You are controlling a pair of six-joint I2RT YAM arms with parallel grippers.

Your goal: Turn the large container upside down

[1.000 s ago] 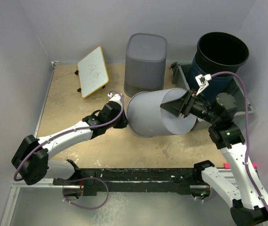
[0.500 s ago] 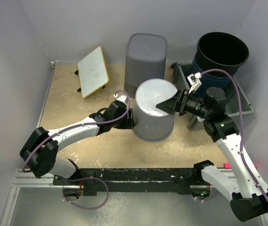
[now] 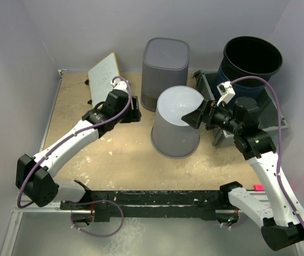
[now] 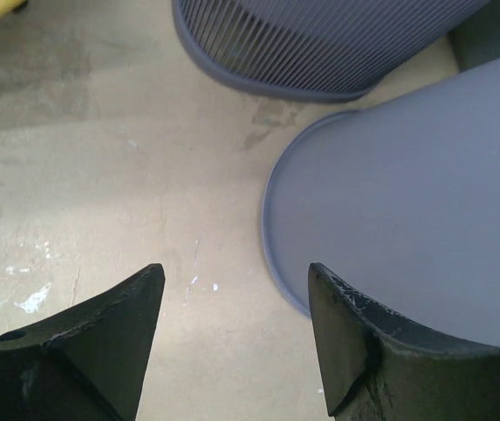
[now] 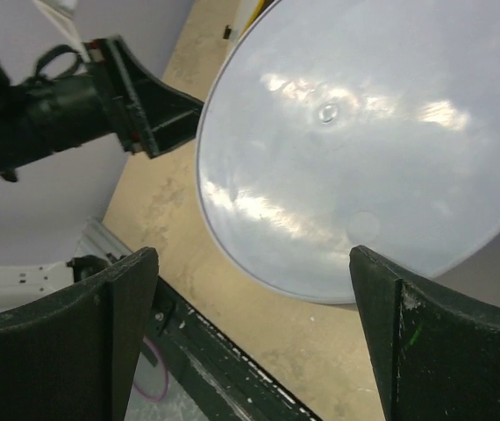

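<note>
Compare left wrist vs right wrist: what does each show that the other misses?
Left wrist only: the rim of the pale grey plastic container resting on the tan tabletop, and the ribbed dark grey bin behind it.
Right wrist only: the container's round closed base facing up, the open right gripper framing it, and the black rail at the table's near edge.
Both: the upside-down container, the tabletop, and the left gripper, open and apart from the container.
</note>
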